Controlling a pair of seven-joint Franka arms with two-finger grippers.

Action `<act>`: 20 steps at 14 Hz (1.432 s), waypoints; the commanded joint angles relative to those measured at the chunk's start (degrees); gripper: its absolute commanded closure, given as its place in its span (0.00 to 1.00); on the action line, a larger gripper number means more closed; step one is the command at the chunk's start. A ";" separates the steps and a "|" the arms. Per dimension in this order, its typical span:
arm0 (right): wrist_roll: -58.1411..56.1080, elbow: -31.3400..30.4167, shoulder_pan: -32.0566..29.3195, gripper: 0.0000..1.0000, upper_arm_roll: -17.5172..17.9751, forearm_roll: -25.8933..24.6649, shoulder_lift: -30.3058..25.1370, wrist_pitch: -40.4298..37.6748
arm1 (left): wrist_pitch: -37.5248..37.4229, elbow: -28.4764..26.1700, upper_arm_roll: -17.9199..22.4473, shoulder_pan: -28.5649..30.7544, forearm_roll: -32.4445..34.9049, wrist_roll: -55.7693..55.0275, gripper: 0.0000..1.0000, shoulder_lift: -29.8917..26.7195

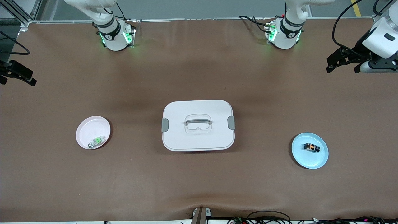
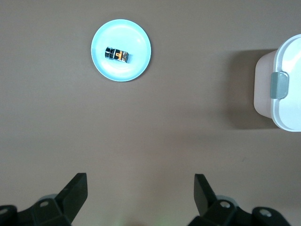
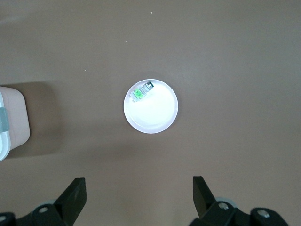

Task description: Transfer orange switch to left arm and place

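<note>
The orange switch [image 1: 312,147] [image 2: 117,54], a small black cylinder with orange markings, lies on its side on a light blue plate [image 1: 320,158] [image 2: 136,63] toward the left arm's end of the table. The white box [image 1: 198,125] [image 2: 284,89] [image 3: 9,122], lid on and grey clasps shut, stands mid-table. My left gripper [image 1: 341,67] [image 2: 140,188] hangs open over bare table at the left arm's end, well apart from the switch. Over the right arm's end, my right gripper [image 1: 17,77] [image 3: 139,188] is open too, with nothing between its fingers.
A pale pink plate [image 1: 90,127] [image 3: 157,115] lies toward the right arm's end, level with the box, and holds a small green-and-silver part [image 1: 95,142] [image 3: 142,91]. Brown mat covers the table. Cables run along the edge nearest the front camera.
</note>
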 commanded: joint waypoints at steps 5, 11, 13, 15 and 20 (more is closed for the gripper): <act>0.26 0.37 -0.14 0.00 -0.08 -0.14 -0.45 -0.68 | -0.84 1.15 -0.20 0.23 -0.14 0.41 0.00 0.45; 0.26 0.37 -0.23 0.00 -0.17 0.83 -0.45 -0.68 | -0.05 -0.17 -0.11 0.23 -0.05 0.15 0.00 -0.43; 0.26 0.28 -0.40 0.00 -0.26 0.83 -0.45 -0.77 | 0.04 -0.08 -0.11 0.23 -0.05 0.15 0.00 -0.43; 0.08 0.37 -1.11 0.00 -0.35 1.00 -0.37 -0.77 | 0.31 -0.08 -0.11 0.23 0.03 0.24 0.00 -0.34; 0.34 1.33 -0.41 0.00 0.09 1.97 -0.37 -0.59 | 0.31 0.00 -0.11 0.32 0.03 0.24 0.00 -0.17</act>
